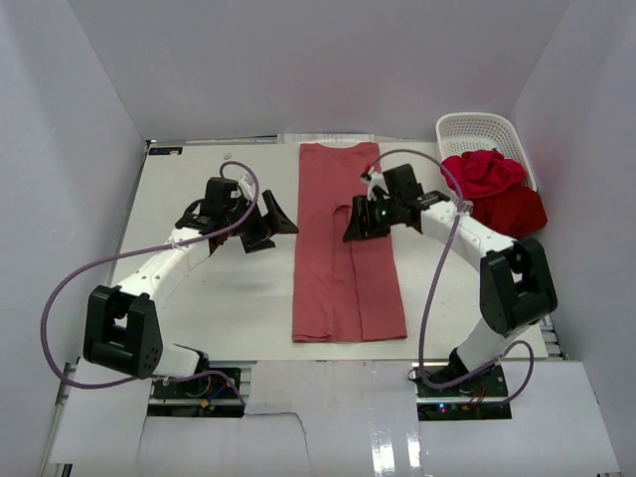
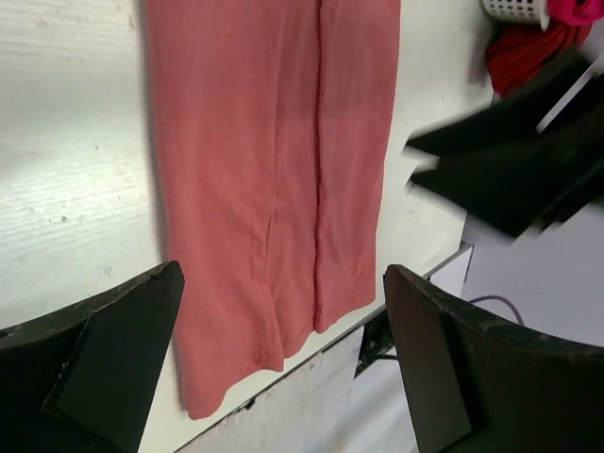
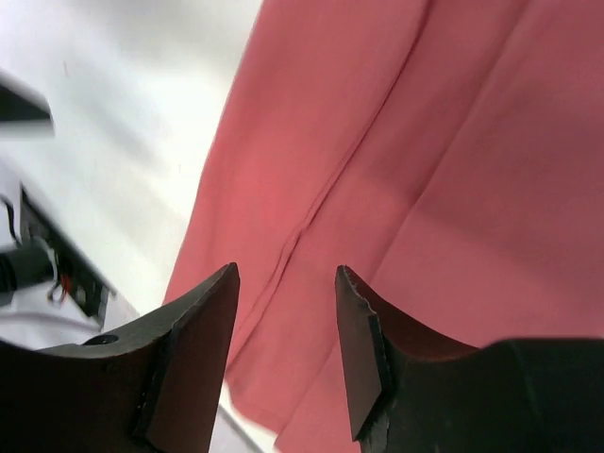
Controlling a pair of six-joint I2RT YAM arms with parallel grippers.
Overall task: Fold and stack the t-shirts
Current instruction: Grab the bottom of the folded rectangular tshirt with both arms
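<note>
Two empty: left gripper (image 2: pixel 283 281) wide, right gripper (image 3: pixel 286 274) half-spread above salmon t-shirt (image 1: pixel 338 283); basket (image 1: pixel 479 123) whole only overhead.

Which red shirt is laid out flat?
The salmon-red t-shirt, folded into a long strip mid-table; the crimson shirt and darker red shirt lie crumpled at the basket.

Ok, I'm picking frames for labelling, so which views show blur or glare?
Left wrist: the right arm is smeared by motion, the salmon t-shirt is crisp. Right wrist: the cloth looks slightly soft, no glare. Top external: sharp overall, with bright glare on the glossy near panel.
</note>
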